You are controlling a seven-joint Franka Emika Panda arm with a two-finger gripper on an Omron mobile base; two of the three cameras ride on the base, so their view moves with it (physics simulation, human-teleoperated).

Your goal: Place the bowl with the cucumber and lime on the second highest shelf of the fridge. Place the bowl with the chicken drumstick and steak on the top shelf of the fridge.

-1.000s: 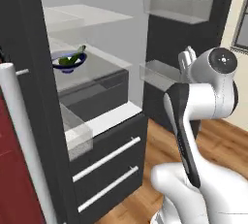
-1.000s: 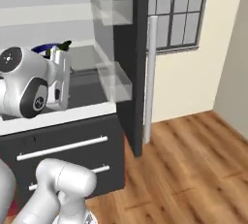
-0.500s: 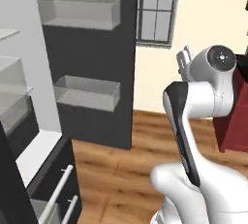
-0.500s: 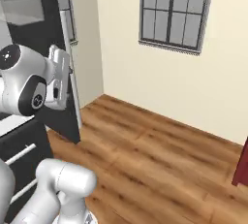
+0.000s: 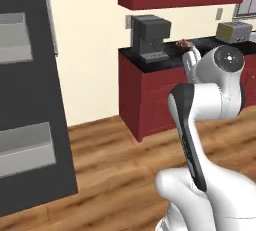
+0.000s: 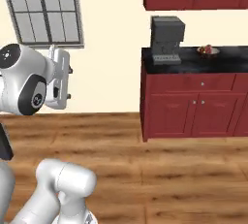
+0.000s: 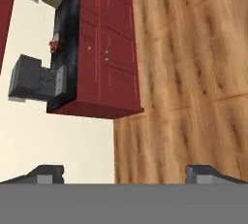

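Red cabinets carry a black table (image 6: 227, 63) where a bowl (image 6: 208, 50) of meat sits beside the grey coffee machine (image 6: 167, 40). Well apart, the pincer (image 7: 125, 172) gapes wide, holding nothing.

White glossy arm (image 5: 220, 95), rounded links, dark grey joint bands, round grey-capped joint discs.

Red cabinets (image 6: 193, 106), black counter (image 6: 227, 60).
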